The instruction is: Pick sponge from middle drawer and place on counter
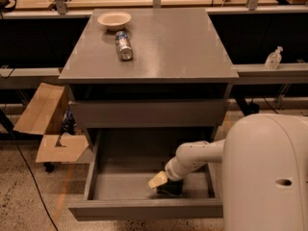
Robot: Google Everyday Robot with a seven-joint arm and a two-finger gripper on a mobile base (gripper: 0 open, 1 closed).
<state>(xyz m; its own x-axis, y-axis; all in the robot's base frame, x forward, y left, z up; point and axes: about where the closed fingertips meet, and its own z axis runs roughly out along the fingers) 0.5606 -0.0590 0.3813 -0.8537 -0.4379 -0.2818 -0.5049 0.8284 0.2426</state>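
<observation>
The middle drawer (144,209) is pulled out below the grey counter (163,47). My arm reaches down into it from the right. My gripper (167,186) is low over the drawer floor near the front right, open at the sponge (157,180). The gripper's yellow fingers show tilted down to the left. The dark green sponge is in the shadow under the wrist.
A silver can (124,45) lies on the counter's back left next to a white bowl (114,19). An open cardboard box (48,129) sits on the floor at left. A clear bottle (273,58) stands on the right ledge. My white body (267,172) fills the lower right.
</observation>
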